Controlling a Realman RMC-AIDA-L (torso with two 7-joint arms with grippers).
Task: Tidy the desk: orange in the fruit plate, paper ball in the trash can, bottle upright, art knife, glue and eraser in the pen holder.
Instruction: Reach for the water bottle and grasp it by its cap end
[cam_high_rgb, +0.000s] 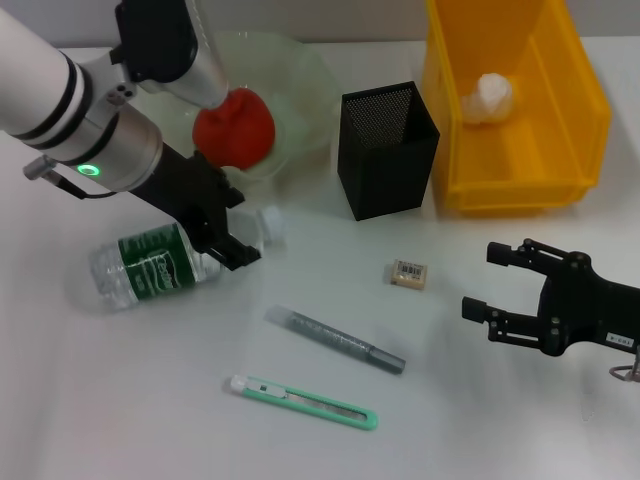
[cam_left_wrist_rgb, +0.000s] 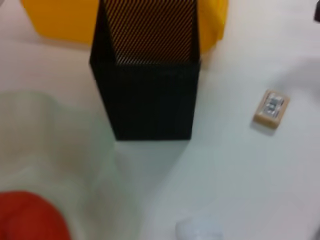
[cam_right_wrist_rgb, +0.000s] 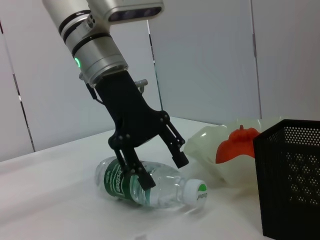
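Note:
The clear bottle (cam_high_rgb: 150, 268) with a green label lies on its side at the left, its white cap (cam_right_wrist_rgb: 199, 190) toward the plate. My left gripper (cam_high_rgb: 236, 228) hangs open over the bottle's shoulder, one finger (cam_right_wrist_rgb: 142, 178) against its side and the other above it. A reddish orange (cam_high_rgb: 236, 126) rests in the pale fruit plate (cam_high_rgb: 300, 75). In the yellow trash can (cam_high_rgb: 580, 110) lies the paper ball (cam_high_rgb: 490, 97). On the table lie the eraser (cam_high_rgb: 408, 273), grey glue stick (cam_high_rgb: 335, 340) and green art knife (cam_high_rgb: 305, 402). My right gripper (cam_high_rgb: 483, 280) stands open at the right, empty.
The black mesh pen holder (cam_high_rgb: 388, 150) stands between the plate and the yellow bin. The left wrist view shows the pen holder (cam_left_wrist_rgb: 150, 75), the eraser (cam_left_wrist_rgb: 271, 107) and the plate's rim (cam_left_wrist_rgb: 60, 145).

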